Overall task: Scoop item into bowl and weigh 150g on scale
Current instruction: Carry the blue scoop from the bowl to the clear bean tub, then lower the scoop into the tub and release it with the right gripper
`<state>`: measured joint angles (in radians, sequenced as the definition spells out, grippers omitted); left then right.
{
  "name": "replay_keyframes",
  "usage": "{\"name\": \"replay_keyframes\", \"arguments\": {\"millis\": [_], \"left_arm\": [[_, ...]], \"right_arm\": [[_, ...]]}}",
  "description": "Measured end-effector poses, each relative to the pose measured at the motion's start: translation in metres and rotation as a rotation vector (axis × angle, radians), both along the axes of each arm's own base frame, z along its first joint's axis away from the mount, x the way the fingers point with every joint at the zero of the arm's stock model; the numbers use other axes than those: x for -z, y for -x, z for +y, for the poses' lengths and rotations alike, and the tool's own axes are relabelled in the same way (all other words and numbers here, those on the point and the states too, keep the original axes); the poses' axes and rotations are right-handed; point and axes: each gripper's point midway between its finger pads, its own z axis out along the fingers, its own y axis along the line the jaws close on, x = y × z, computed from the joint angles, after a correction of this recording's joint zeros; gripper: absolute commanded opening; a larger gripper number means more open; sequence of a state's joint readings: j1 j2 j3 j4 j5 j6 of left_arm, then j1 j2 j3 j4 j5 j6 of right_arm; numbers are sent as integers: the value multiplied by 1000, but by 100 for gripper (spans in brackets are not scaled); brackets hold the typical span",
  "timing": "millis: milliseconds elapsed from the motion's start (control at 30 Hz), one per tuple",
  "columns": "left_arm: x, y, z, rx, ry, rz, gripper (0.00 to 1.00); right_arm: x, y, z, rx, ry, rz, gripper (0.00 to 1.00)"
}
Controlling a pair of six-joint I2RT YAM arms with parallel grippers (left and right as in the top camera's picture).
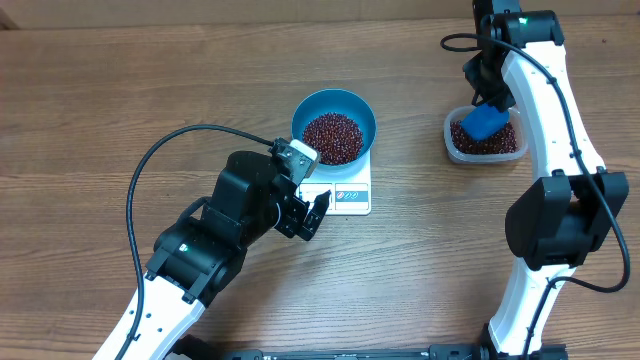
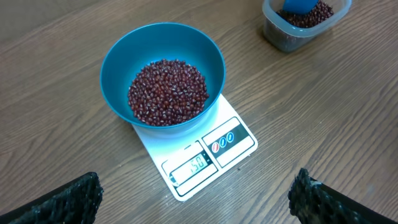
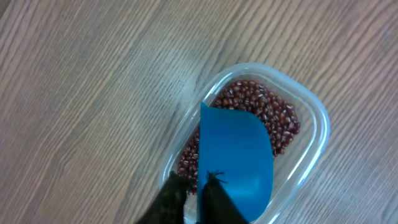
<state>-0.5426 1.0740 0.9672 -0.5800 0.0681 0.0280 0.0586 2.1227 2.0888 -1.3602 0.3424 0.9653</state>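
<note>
The blue bowl (image 1: 300,112) (image 2: 115,62) stands on the white scale (image 1: 345,195) (image 2: 239,134) and holds a heap of dark red beans (image 1: 333,137) (image 2: 168,93). The scale's display (image 2: 194,165) reads 150. My left gripper (image 1: 312,213) (image 2: 198,190) hangs open, just in front of the scale and touching nothing. My right gripper (image 1: 487,100) (image 3: 196,183) is over the clear tub (image 1: 455,140) (image 3: 317,124). Its jaws stand a thin slit apart on the rear edge of the blue scoop (image 1: 487,122) (image 3: 239,155). The scoop is held tilted over the beans (image 3: 273,112) in the tub.
The tub (image 2: 280,37) sits to the right of the bowl, with bare wooden table between them. A black cable (image 1: 170,145) loops over the table left of the bowl.
</note>
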Motion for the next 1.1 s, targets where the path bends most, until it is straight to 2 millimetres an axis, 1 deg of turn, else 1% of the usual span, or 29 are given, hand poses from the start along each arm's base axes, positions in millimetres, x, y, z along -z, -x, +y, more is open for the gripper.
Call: {"name": "replay_keyframes", "arguments": {"millis": [67, 333, 400, 533, 800, 900, 1100], "left_arm": [[1, 1, 1, 0, -4, 5, 99], [3, 2, 1, 0, -9, 15, 99], [3, 2, 1, 0, -9, 14, 100], [3, 2, 1, 0, -10, 15, 99], [3, 2, 1, 0, -9, 15, 100], [3, 2, 1, 0, -9, 15, 100], [3, 2, 1, 0, -9, 15, 100]], "right_arm": [[1, 0, 1, 2, -5, 2, 17], [11, 3, 4, 1, -26, 36, 17], [12, 6, 4, 0, -27, 50, 21], [13, 14, 4, -3, -26, 84, 37], [15, 29, 3, -10, -22, 150, 54], [15, 31, 3, -20, -20, 163, 57], [16, 37, 3, -33, -17, 190, 59]]}}
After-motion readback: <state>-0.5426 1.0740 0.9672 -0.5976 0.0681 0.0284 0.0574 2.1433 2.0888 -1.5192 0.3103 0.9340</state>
